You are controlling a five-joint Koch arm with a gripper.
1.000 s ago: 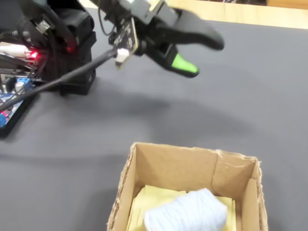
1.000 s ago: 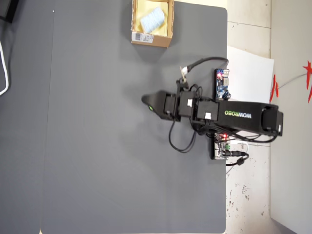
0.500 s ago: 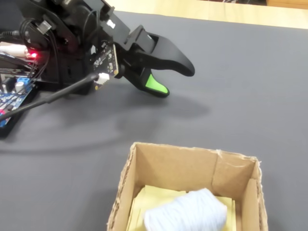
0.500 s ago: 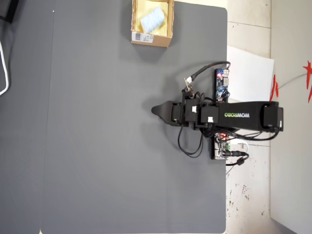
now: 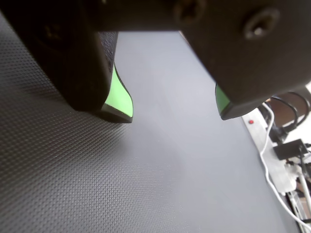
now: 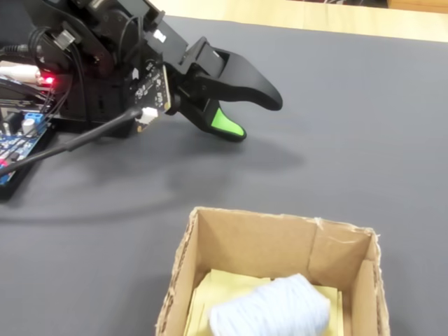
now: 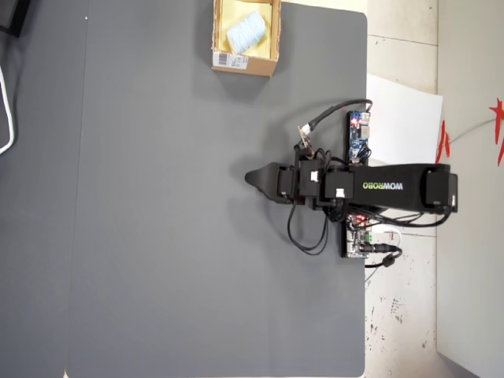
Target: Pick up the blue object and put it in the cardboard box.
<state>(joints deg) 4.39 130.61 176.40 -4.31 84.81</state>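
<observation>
Black green-tipped gripper [image 6: 245, 119] spread, empty, low over grey mat [image 7: 157, 236]; pale blue ribbed roll [image 6: 269, 308] inside tan cardboard box [image 6: 248, 241]. Delivery looks complete; next, parking only.

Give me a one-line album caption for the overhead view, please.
Job done: the blue object lies inside the cardboard box while the arm's empty tool rests apart over the grey mat.

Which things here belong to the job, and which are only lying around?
Belong to the job:
- blue object, lying inside the box
- cardboard box
- gripper, fingers apart and empty, low over the mat

Only lying around:
- grey mat
- circuit boards beside the arm
- cables
- white sheet
</observation>
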